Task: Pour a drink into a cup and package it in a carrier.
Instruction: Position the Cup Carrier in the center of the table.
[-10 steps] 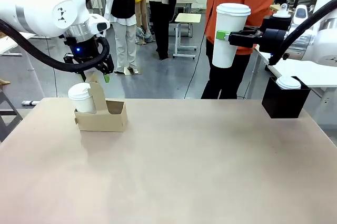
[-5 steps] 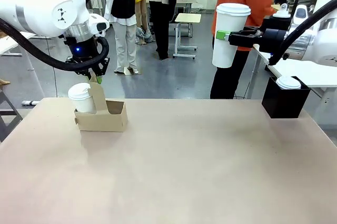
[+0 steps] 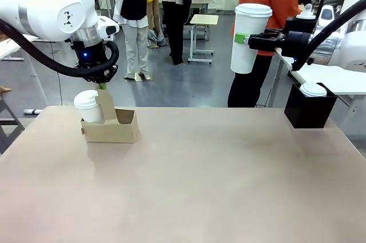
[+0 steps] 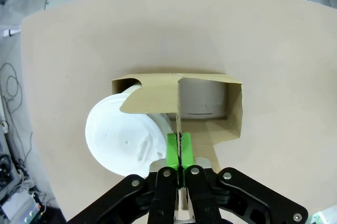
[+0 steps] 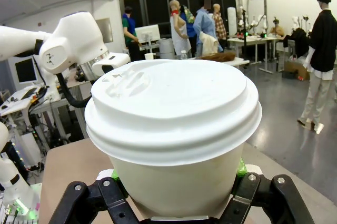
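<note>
Our right gripper [image 3: 243, 39] is closed around the tall white paper cup with a white lid [image 3: 250, 31]. It holds the cup upright, well apart from the small brown cardboard carrier [image 3: 117, 128]. The carrier sits on the tan table [image 3: 217, 186], on our left side. Our left gripper [image 4: 179, 153] is pinched tight on the carrier's thin upright handle panel [image 3: 106, 103]. A second white lidded cup [image 3: 87, 106] sits in one pocket; the pocket beside it is empty.

We think the cup is soft and easy to squash. If it is full, it will be heavy and could spill, so we should hold it round the middle and keep it straight up. The carrier is thin card that bends, so the handle is the best place to hold it.

We see no words or labels on the cup or the carrier.
</note>
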`<action>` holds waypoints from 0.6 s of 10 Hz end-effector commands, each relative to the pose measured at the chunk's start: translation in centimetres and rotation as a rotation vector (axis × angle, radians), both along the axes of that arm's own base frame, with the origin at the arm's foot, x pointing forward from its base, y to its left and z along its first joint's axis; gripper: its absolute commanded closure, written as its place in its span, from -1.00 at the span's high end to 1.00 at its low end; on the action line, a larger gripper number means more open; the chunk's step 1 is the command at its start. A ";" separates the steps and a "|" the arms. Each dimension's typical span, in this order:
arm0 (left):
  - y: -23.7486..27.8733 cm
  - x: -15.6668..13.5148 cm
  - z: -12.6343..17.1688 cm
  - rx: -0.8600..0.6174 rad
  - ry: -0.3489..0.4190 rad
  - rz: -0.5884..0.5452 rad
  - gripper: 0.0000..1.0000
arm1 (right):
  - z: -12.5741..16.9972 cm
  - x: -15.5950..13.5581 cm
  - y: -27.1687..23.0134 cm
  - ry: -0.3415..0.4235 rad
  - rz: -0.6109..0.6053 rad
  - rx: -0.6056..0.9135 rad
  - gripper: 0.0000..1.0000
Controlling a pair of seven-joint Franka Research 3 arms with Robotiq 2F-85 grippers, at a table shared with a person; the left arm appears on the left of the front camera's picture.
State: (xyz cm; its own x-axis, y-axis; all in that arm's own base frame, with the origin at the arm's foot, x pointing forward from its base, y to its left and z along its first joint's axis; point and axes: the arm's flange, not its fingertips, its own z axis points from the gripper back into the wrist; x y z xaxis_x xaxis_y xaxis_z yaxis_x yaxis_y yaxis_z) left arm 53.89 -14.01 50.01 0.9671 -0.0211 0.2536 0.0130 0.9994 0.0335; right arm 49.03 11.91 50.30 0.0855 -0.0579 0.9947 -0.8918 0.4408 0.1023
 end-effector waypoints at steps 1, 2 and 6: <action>0.1 0.0 0.1 0.004 -0.001 -0.011 -1.00 | 0.6 0.0 0.2 -0.009 -0.012 -0.010 0.64; 0.1 0.0 0.1 0.004 -0.001 -0.011 -1.00 | 0.6 0.0 0.2 -0.009 -0.012 -0.010 0.64; -0.6 -1.9 2.5 0.008 -0.017 0.054 -0.96 | 0.6 0.0 0.2 -0.009 -0.012 -0.010 0.64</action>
State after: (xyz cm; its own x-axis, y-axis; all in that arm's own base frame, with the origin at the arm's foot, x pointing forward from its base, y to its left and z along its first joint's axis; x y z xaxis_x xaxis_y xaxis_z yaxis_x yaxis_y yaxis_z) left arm 53.36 -14.12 50.98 0.9657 -0.0083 0.2595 0.0000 0.9995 0.0318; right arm 49.03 11.91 50.30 0.0855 -0.0579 0.9947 -0.8918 0.4407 0.1023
